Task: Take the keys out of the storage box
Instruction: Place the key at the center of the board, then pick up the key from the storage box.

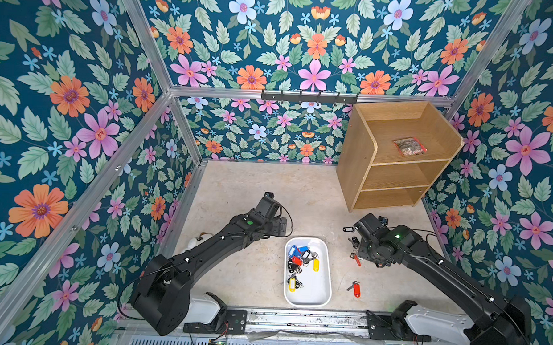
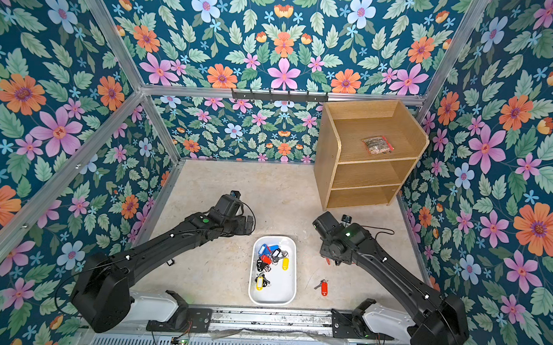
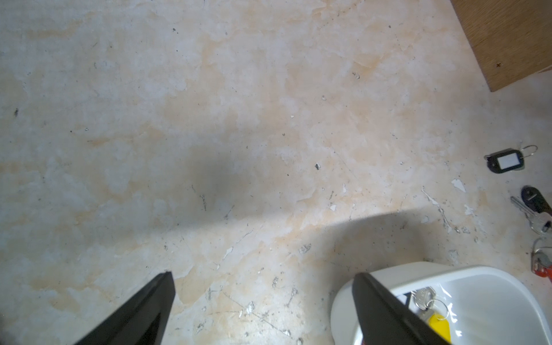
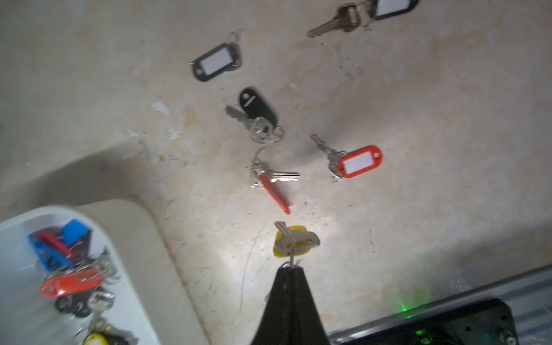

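The right gripper [image 4: 291,268] sat closest to its wrist camera, its black fingers pressed tight together on the ring of a yellow-tagged key [image 4: 291,242]. The key dangled below the fingertips over bare table [image 1: 251,194], just off the right side of the storage box [image 1: 321,287].

The left gripper [image 3: 263,274] stood wide open and empty. One finger [image 3: 382,313] hung over the far corner of the storage box and the other over the tabletop (nothing lay between them but scuffed surface).

Both top views showed the white box near the front edge, between the two arms. A tangle of keys [image 1: 300,260] with blue, red, black and yellow tags lay in its far half, and one more yellow tag [image 1: 292,284] lay apart, nearer the front.

Several keys were already out on the table to the right of the box. In the right wrist view these were a black tag with a white label [image 4: 216,61], a plain black tag with its key [image 4: 258,112], a red tag seen edge-on [image 4: 273,188] and a red tag with a white label [image 4: 360,161]. A further red-tagged key [image 1: 356,289] lay alone nearer the front rail [image 1: 304,320].

A wooden shelf unit [image 1: 394,159] stood in the far right corner, with a clear packet [image 1: 409,146] on its top shelf.
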